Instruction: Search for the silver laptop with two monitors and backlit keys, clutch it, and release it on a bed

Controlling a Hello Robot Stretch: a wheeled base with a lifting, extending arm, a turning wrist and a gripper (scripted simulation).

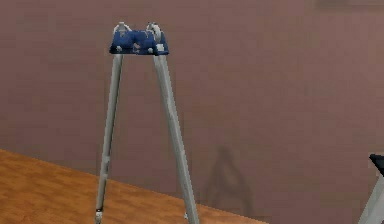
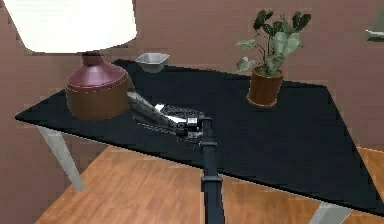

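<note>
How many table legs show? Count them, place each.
2. The left leg stands under the left corner of the black table, the right leg at the bottom right edge. Others may be hidden.

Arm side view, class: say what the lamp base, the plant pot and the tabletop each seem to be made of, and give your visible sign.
Lamp base: probably glazed ceramic; rounded maroon body with a soft sheen. Plant pot: likely terracotta; matte reddish brown. Tabletop: smooth flat black, perhaps painted wood or laminate; the look leaves it open.
</note>
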